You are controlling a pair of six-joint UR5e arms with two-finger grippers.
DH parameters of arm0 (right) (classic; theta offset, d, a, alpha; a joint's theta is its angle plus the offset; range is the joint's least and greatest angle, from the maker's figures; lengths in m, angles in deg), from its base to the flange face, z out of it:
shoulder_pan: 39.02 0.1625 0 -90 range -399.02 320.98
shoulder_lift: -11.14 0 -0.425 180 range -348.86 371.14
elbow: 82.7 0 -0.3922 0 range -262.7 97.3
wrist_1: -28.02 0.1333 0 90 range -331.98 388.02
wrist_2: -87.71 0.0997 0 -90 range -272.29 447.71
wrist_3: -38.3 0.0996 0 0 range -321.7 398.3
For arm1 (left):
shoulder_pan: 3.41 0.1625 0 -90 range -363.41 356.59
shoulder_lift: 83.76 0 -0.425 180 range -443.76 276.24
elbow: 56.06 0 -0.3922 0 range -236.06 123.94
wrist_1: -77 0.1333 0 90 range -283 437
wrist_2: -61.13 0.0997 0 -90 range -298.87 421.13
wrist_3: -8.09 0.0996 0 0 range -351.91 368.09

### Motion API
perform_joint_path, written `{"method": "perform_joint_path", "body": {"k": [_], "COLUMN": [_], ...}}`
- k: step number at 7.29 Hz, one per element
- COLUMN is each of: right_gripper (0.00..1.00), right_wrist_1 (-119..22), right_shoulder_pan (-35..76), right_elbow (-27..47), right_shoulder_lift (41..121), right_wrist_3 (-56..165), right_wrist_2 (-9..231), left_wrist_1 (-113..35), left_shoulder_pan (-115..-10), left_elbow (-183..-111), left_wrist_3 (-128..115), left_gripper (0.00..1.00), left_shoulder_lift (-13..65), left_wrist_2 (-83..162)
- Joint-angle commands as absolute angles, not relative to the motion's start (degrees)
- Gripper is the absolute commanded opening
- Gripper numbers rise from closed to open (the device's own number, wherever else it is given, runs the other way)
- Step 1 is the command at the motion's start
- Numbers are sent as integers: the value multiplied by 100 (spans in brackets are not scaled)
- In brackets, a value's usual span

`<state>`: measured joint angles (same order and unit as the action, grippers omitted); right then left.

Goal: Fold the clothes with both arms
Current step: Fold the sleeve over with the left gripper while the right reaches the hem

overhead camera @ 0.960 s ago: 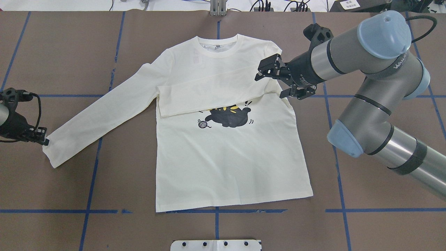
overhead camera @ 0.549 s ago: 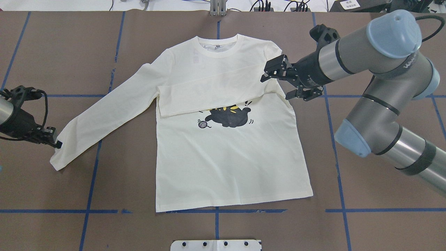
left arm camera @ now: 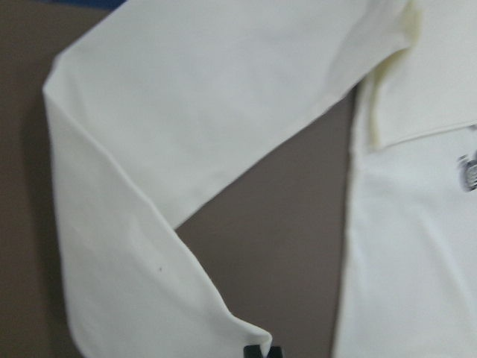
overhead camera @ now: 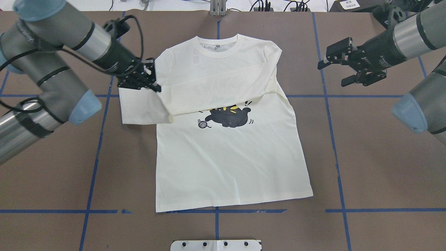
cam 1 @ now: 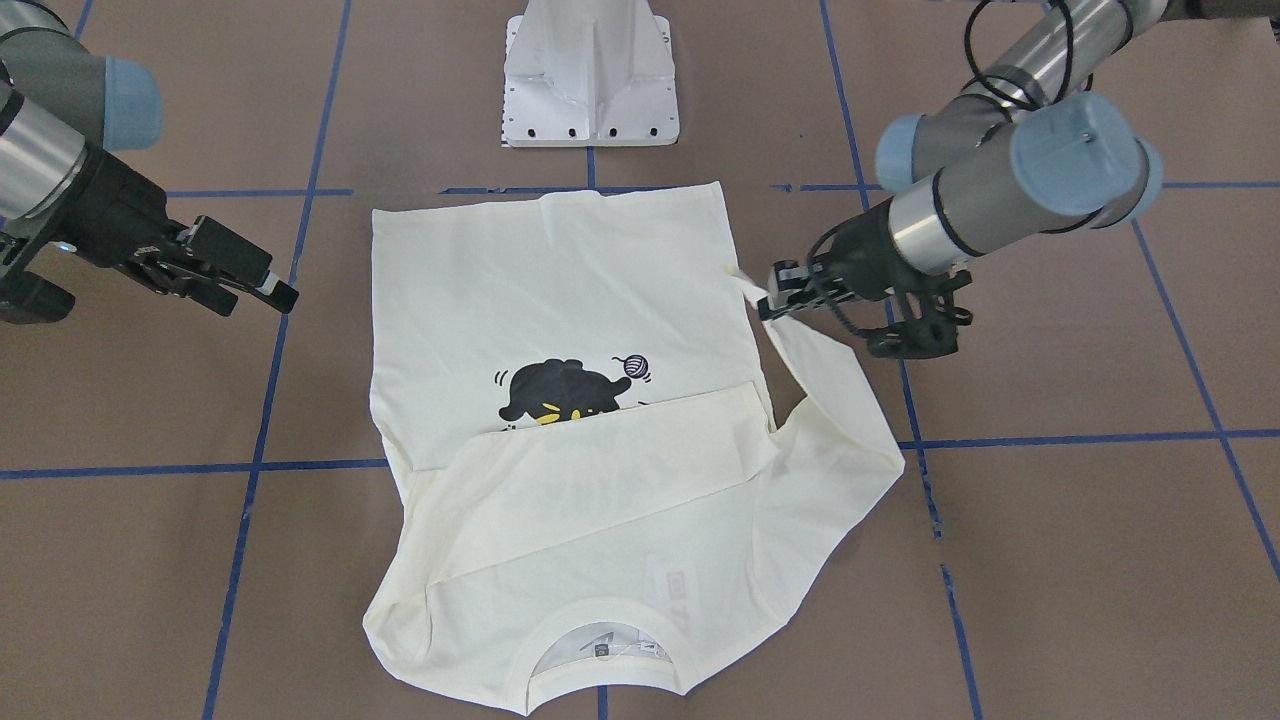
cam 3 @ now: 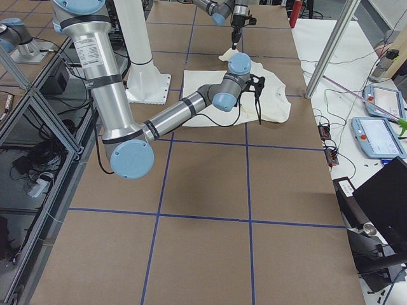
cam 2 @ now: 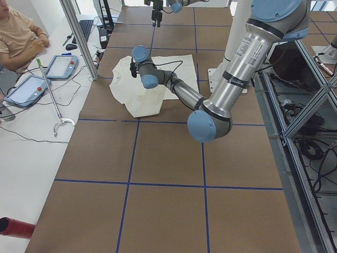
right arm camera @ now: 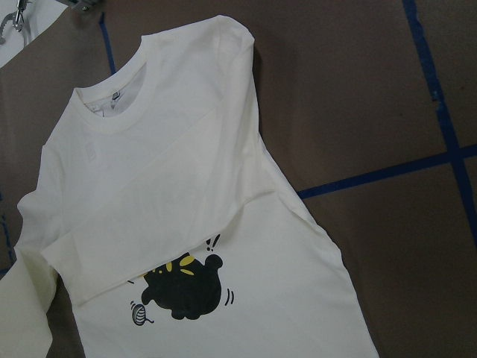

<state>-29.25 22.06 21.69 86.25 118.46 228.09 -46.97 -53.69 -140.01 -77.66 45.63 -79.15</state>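
You have bright, even overhead light on the brown surface (overhead camera: pixel 366 157); shadows are faint and soft-edged. The cream shirt (overhead camera: pixel 226 164) nearly washes out, its folds showing only as pale grey lines. Your left wrist view is blurred and out of focus throughout; the right wrist view is sharper. The exterior views are crisp.

Cream sleeve (left arm camera: pixel 186 97) folded over itself, brown table (left arm camera: pixel 283 246) between, blurred print (left arm camera: pixel 468 173), perhaps yarn

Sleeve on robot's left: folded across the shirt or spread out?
Partly folded: the sleeve is doubled back, its cuff pinched in the left end effector at the shirt edge.
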Motion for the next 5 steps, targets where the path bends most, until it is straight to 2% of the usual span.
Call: {"method": "perform_joint_path", "body": {"k": [1, 3, 4, 5], "right_gripper": [100, 100, 100, 100], "right_wrist_1": [-2903, -2920, -2920, -2911], "right_shoulder_pan": [2391, 2610, 2672, 2664], "right_elbow": [2189, 2197, 2215, 2224], "right_shoulder_lift": [8926, 8988, 9067, 9094], "right_wrist_3": [11408, 11389, 11389, 11389], "right_wrist_2": [22957, 22983, 22983, 22983], "left_wrist_1": [-4867, -5524, -5823, -5992], "left_shoulder_pan": [-4765, -3957, -3736, -3664], "left_elbow": [-11840, -11434, -10954, -10497], "left_wrist_3": [-8226, -8235, -8235, -8296], "left_gripper": [0, 0, 0, 27], "left_shoulder_lift": [6784, 7048, 7370, 7661], "left_wrist_2": [-6402, -5319, -4696, -4602]}}
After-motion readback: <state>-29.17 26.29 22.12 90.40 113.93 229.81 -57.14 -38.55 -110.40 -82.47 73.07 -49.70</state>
